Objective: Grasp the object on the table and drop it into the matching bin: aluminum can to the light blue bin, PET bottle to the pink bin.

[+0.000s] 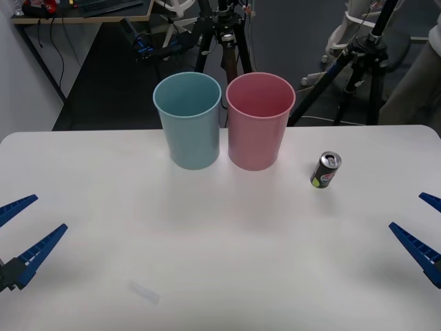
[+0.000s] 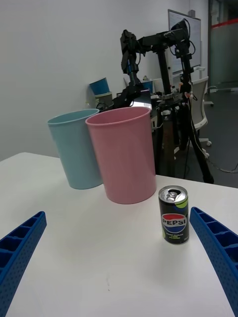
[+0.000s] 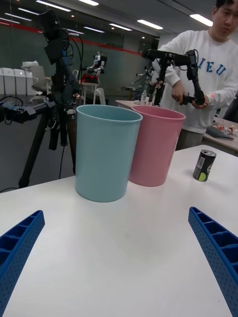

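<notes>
Your left end effector point(image 1: 19, 238) and right end effector point(image 1: 426, 233) are cut off at the surface's point(image 1: 220, 262) side edges, both spread, empty. One aluminum can point(image 1: 326, 170) stands upright toward the far right edge, beside the pink bin point(image 1: 260, 121); one light blue bin point(image 1: 188, 120) touches the pink one.

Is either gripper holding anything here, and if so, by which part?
Nothing is held. Both the left gripper and right gripper are open and well above the table; the can stands untouched.

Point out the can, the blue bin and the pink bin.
can point(image 1: 325, 171), front view, on its black side.
blue bin point(image 1: 191, 138), front view, on its outer wall.
pink bin point(image 1: 256, 141), front view, on its outer wall.
</notes>
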Available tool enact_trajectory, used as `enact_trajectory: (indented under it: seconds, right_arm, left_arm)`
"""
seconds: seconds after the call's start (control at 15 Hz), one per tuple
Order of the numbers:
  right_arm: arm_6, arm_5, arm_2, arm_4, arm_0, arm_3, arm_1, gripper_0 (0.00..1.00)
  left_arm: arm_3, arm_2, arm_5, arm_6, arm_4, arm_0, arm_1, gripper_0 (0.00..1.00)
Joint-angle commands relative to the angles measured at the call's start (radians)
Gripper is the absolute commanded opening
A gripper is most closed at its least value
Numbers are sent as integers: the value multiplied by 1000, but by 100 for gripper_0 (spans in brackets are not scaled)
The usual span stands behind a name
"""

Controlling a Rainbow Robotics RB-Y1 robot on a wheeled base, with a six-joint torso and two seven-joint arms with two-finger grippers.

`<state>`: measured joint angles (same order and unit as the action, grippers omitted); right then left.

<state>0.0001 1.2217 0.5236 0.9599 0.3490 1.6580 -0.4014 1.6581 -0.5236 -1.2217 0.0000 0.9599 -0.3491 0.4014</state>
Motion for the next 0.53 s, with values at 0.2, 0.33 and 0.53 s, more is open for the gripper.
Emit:
enact_trajectory:
  seconds: [0.2,0.33,0.53]
  right_arm:
    - [-8,-4,-8,8,1,-29,32,100]
    - [-14,-14,-2,8,-2,-27,26,100]
    - [0,-48,6,8,24,-20,-16,100]
  left_arm:
    - [0,0,0,0,0,0,0,100]
    - [0,0,0,0,0,0,0,100]
    - [0,0,0,0,0,0,0,100]
